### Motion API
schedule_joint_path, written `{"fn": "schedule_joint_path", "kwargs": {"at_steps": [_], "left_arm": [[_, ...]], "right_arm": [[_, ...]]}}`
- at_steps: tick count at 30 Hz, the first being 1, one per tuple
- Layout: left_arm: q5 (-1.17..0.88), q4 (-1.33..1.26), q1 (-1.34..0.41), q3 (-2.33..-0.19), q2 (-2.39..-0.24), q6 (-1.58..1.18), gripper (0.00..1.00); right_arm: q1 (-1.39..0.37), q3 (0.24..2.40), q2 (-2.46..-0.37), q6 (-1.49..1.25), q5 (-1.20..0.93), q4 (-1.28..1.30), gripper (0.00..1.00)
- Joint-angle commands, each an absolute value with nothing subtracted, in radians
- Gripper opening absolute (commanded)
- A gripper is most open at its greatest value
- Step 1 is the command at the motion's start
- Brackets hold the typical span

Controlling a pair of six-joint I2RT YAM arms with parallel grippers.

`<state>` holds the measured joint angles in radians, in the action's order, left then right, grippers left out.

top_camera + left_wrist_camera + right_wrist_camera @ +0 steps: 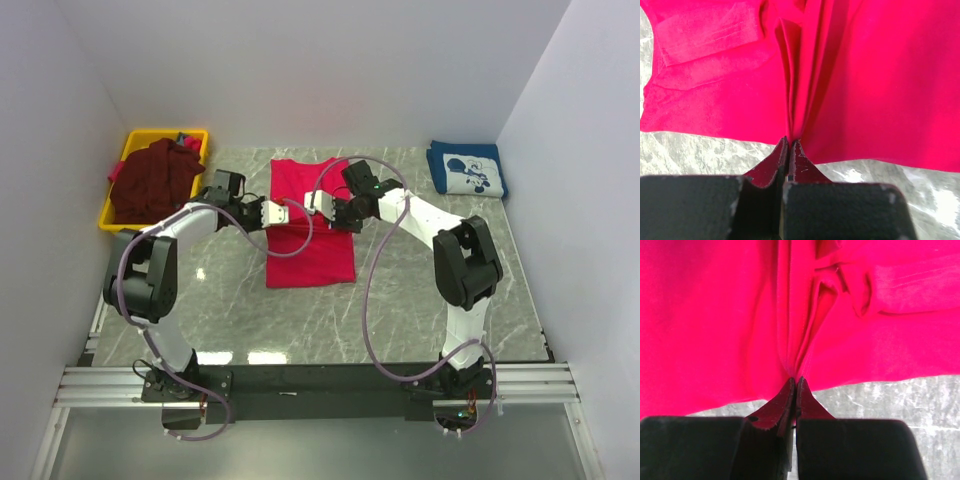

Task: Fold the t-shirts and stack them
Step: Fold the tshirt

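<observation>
We find the red t-shirt (312,240) lying on the marble-patterned table (420,300), at the centre of the work area and toward the far side, its outline a tall narrow rectangle in the top view. The left gripper (283,212) sits at the shirt's left edge, about mid-height, and the right gripper (318,203) sits across from it at the shirt's right edge, so that the two arms face each other above the garment. In the left wrist view the left gripper (790,142) has its jaws pressed together on a gathered pleat of the red t-shirt (880,85); folds of cloth fan out from the pinch point, and bare table shows below the hem. In the right wrist view the right gripper (795,382) is likewise clamped on a ridge of the red t-shirt (705,325), with creases running away from the tips and a doubled layer of cloth at upper right. We cannot tell from these views how far the pinched cloth is raised off the surface. The maroon t-shirt (152,180) lies crumpled in the yellow bin (150,134) at the far left. The navy t-shirt (467,170), folded with its white print upward, rests at the far right corner, well apart from both grippers.
</observation>
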<state>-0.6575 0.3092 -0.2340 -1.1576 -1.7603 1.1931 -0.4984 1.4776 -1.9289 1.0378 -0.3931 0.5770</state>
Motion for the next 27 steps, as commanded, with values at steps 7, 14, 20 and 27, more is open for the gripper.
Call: {"fn": "schedule_joint_path", "kwargs": {"at_steps": [7, 14, 20, 27], "left_arm": [[-0.644, 0.236, -0.219, -1.223, -1.824, 1.184, 0.01], [-0.653, 0.189, -0.181, -1.242, -1.777, 1.036, 0.6], [-0.736, 0.301, -0.126, -1.085, -1.561, 1.047, 0.58], [-0.769, 0.379, -0.21, -0.816, -1.358, 1.078, 0.55]], "right_arm": [[-0.476, 1.58, -2.006, 1.022, -0.351, 0.558, 0.03], [-0.448, 1.566, -1.945, 0.943, -0.313, 0.548, 0.71], [-0.403, 1.508, -1.764, 0.888, -0.383, 0.646, 0.68], [-0.506, 1.283, -1.612, 0.821, -0.42, 0.649, 0.54]]}}
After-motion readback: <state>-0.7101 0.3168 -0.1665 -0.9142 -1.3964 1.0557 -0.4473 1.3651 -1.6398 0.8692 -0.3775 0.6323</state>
